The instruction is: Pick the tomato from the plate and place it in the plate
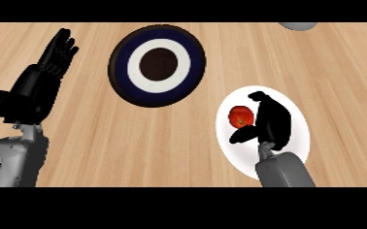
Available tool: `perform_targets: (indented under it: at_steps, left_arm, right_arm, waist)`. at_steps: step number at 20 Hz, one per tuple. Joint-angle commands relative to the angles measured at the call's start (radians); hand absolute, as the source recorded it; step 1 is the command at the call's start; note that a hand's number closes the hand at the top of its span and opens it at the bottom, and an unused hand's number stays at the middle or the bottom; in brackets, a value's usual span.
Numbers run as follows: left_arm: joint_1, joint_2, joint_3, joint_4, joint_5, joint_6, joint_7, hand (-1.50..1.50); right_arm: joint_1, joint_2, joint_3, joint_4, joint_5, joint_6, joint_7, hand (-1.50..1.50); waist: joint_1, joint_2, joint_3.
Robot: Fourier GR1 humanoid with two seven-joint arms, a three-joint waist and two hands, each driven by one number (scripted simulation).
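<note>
The tomato (241, 116) is seen lying on the white plate (297, 114), toward that plate's left side, at the right of the wooden bench (86, 140). The right robot hand (274, 121) is placed over the same plate, just beside the tomato on its right. Its fingers are spread rather than closed: one dark tip is seen above the tomato and another below it, so the fruit is bracketed but not yet gripped. Whether either tip touches the skin cannot be told. The hand is probably set this way so that closing it brings fingers and thumb onto opposite sides of the round fruit, which could otherwise roll away across the flat plate.

The dark plate with the white ring (157, 65) is found well apart, up and to the left, with nothing on it; it is judged to be the goal, kept bare for the drop. The left robot hand (50, 63) is held open, fingers up, near the left edge, resting out of the way. A grey object (297, 25) is partly seen at the top edge.
</note>
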Motion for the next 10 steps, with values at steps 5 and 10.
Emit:
perform_targets:
  at_steps: [5, 10]
  left_arm:
    - [0.027, -0.015, 0.008, 0.035, -0.011, -0.014, -0.053, 0.00]
    - [0.053, -0.030, 0.006, -0.006, -0.026, 0.002, -0.039, 0.00]
  right_arm:
    - [0.003, -0.060, 0.017, -0.008, 0.222, -0.176, 0.006, 1.50]
    - [0.139, -0.203, -0.060, 0.012, -0.006, -0.046, -0.193, 1.50]
  waist:
    - [-0.006, 0.008, 0.004]
    - [-0.008, 0.007, 0.004]
